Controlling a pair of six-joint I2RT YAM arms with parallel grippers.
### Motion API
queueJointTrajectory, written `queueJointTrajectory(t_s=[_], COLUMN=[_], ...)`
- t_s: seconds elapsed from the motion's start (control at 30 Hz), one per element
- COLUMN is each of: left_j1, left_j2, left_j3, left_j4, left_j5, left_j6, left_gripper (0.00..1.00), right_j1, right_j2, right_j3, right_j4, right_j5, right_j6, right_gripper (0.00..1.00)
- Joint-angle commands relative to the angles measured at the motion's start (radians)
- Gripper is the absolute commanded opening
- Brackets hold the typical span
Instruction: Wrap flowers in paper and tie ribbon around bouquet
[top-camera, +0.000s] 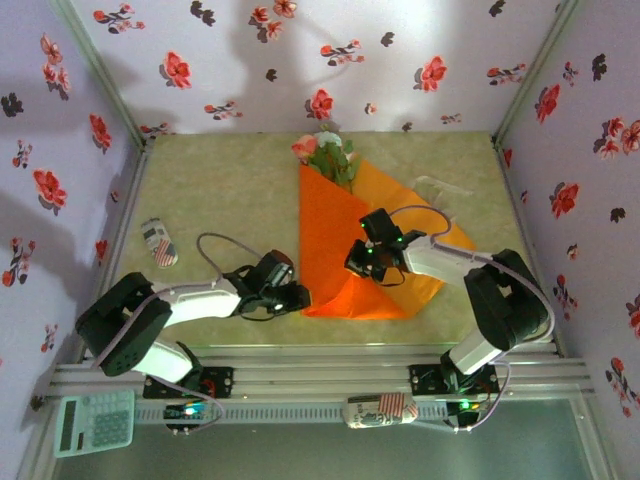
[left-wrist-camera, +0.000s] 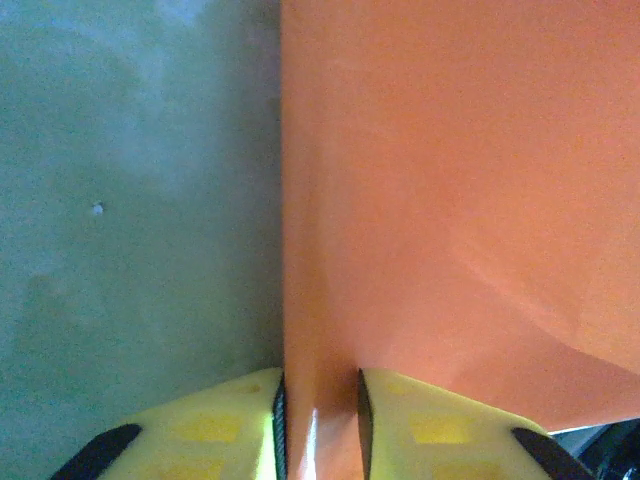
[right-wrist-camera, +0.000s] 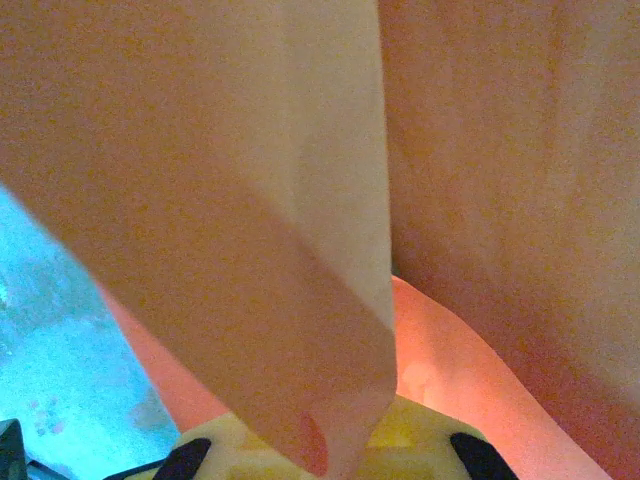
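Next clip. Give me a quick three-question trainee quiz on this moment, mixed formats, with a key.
1. True or false: the flowers lie at the far end of the orange paper, blooms toward the back wall.
2. The left pincer is closing on: A) the ribbon, B) the paper's edge, C) a flower stem.
3. Fill in: the right pincer grips the ____.
Key: 1 true; 2 B; 3 paper.
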Motion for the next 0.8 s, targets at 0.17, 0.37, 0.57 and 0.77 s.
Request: queueJointTrajectory(t_s=[0.17, 0.37, 0.57, 0.77], left_j1=[0.019, 0.025, 0.029, 0.052], left_j2=[-0.018, -0.051, -0.063, -0.036], left_j3=[-0.019, -0.027, -0.001, -0.016], left_j4=[0.046, 0.037, 0.01, 0.072], left_j5=[0.009, 0.012, 0.03, 0.088], left_j6=[-0.026, -0.054, -0.086, -0.201], left_gripper=[0.0, 0.0, 0.0, 0.0], right_j1=[-0.006, -0.004, 0.071, 0.255], right_j2=[-0.002, -0.087, -0.261, -0.308], right_j3=[-0.017, -0.012, -0.114, -0.261], right_j4=[-0.037, -0.157, -0.147, 0.125], right_j5=[0.021, 0.075, 0.045, 0.059], right_j6=[0.0, 0.024, 0.319, 0.817], right_gripper=[0.0, 0.34, 0.57, 0.59])
